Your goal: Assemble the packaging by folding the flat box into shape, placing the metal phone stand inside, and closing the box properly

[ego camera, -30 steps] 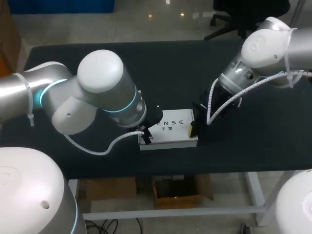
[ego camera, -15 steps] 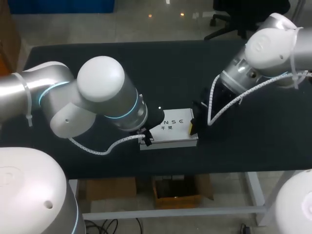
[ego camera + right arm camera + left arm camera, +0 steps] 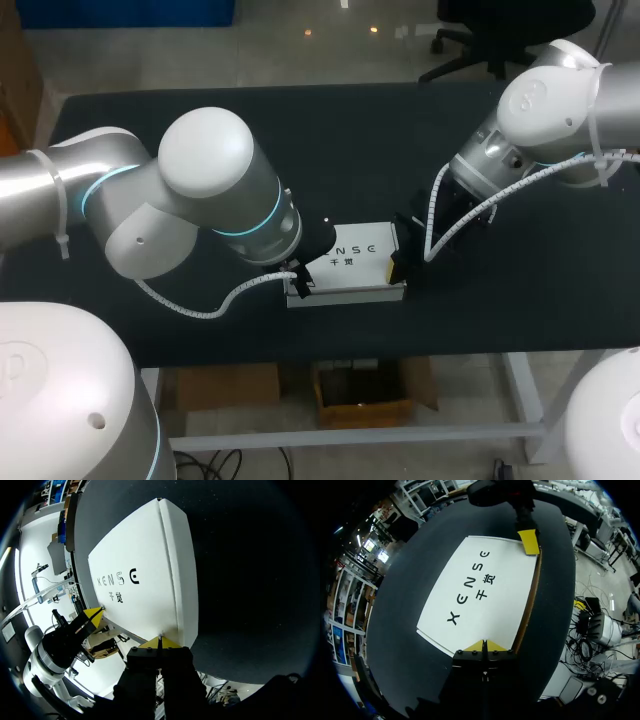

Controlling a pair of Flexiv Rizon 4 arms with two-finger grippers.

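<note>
Head view: the white box (image 3: 350, 262) lies shaped and flat on the dark surface (image 3: 200, 130), the left gripper (image 3: 296, 283) at one end and the right gripper (image 3: 393, 262) at the other. The phone stand is not to be seen.

Left wrist view: yellow tips pressed together against the box's near edge, with a brown seam showing along one side.

Right wrist view: tips likewise pressed together at the opposite edge.

Looks like the closing step; next, that seam needs pressing home.
</note>
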